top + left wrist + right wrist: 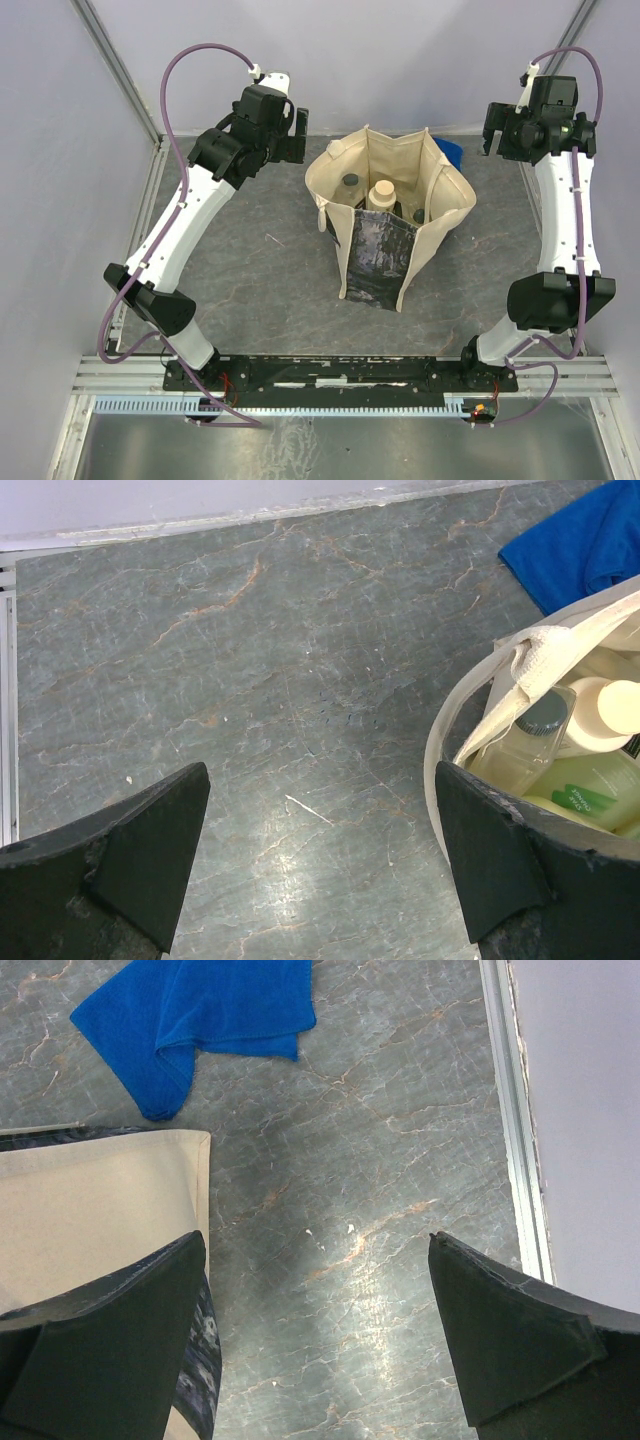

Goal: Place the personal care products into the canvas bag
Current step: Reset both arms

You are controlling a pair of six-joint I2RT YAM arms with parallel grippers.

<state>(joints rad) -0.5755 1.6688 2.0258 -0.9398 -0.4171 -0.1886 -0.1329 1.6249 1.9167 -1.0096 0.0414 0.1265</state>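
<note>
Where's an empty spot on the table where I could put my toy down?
Bare tabletop lies between the left arm and the canvas bag, and between the bag and the right arm. Also in front of the bag. Crowded: inside the bag, packed with bottles, and behind it by the blue cloth.

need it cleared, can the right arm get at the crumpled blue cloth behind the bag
Probably yes: the crumpled blue cloth lies uncovered beyond the beige canvas bag, and the right arm hangs close, jaws open, nothing between.
</note>
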